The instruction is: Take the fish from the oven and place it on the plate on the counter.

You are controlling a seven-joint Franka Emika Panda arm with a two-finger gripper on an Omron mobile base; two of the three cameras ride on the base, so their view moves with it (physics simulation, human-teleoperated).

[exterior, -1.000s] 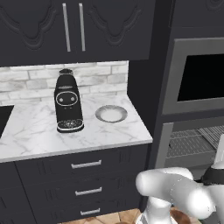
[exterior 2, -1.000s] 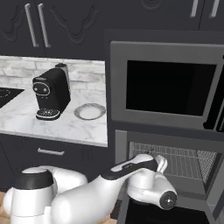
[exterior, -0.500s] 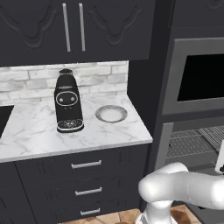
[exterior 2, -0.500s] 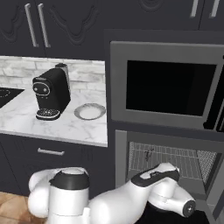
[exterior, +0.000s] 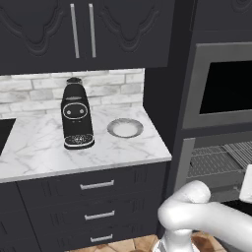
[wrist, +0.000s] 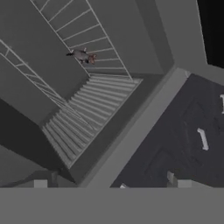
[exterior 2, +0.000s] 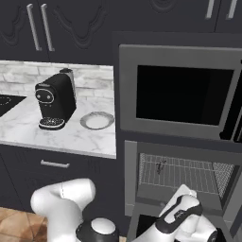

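1. The oven (exterior 2: 189,165) stood open, door dropped; the arm worked low in front of it.
2. The counter (exterior: 44,147) sat left of the oven, with the plate (exterior: 125,127) near its oven-side edge, just right of the coffee machine (exterior: 76,114).
3. The fish (wrist: 83,56) lay on a wire rack (wrist: 94,107) deep inside, well apart from the fingertips (wrist: 175,180).
4. Gripper state: cannot tell; only the tips showed.
5. Best approach, in my judgement: go in level between the racks, centre on the fish, then close.
6. Clearance looked tight at the rack above and the cavity's side walls; the plate had open room around it.
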